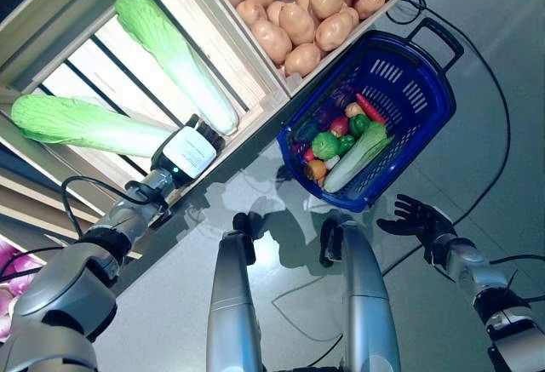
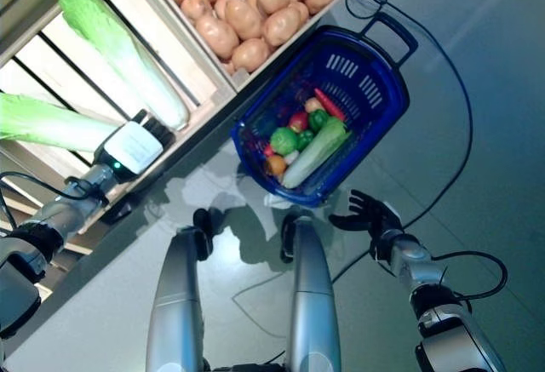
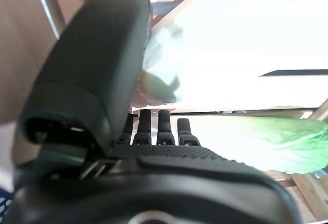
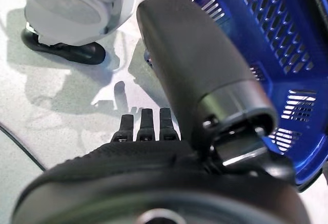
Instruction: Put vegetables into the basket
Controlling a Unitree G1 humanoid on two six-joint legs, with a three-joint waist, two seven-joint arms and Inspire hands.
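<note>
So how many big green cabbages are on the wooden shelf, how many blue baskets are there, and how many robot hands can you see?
Napa cabbages on the slatted shelf: 2, one and another
Blue basket: 1
Robot hands: 2, the left hand at the cabbages and the right hand open beside the basket
Total: 5

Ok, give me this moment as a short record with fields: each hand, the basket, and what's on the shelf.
left hand: reaching into the slatted wooden crate, at the stalk ends of two cabbages; grip not visible
right hand: open, empty, over the floor beside the basket
basket: blue, on the floor, already holding mixed vegetables
potatoes: piled in the next crate
task state: both cabbages not yet in the basket
</note>
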